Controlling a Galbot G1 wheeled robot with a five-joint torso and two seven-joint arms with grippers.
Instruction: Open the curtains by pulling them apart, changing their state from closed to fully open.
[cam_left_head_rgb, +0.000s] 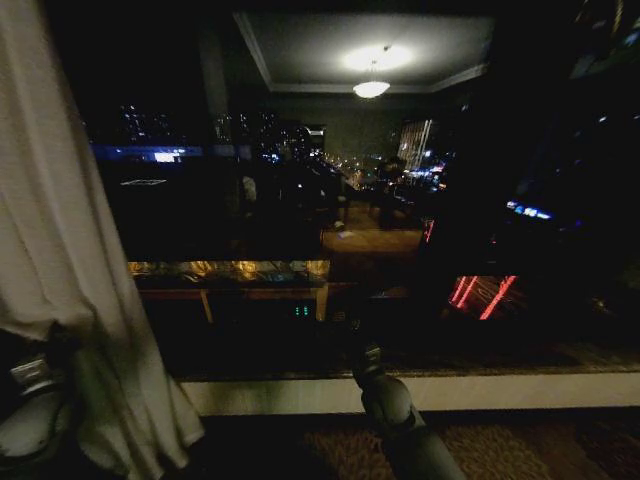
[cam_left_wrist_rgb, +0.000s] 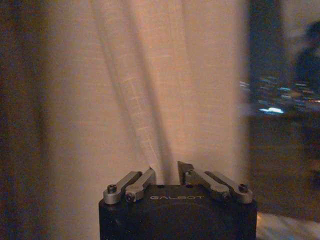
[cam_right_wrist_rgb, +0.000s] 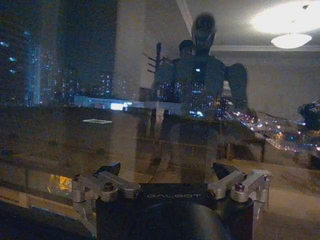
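Observation:
One sheer off-white curtain (cam_left_head_rgb: 60, 230) hangs gathered in pleats at the left edge of the dark window. My left arm (cam_left_head_rgb: 30, 400) sits low at the left, partly behind the fabric. In the left wrist view my left gripper (cam_left_wrist_rgb: 166, 172) is slightly open around a vertical fold of the curtain (cam_left_wrist_rgb: 145, 100), the woven cloth running down between the fingertips. My right arm (cam_left_head_rgb: 388, 405) reaches forward from bottom centre toward the glass. My right gripper (cam_right_wrist_rgb: 167, 172) is open, facing the pane, with nothing between its fingers.
The window glass (cam_left_head_rgb: 330, 200) is bare and dark, with city lights outside and the room's ceiling lamp (cam_left_head_rgb: 371, 88) mirrored in it. My own reflection (cam_right_wrist_rgb: 202, 85) shows in the pane. A pale sill (cam_left_head_rgb: 500, 392) runs below, above patterned carpet (cam_left_head_rgb: 520, 450).

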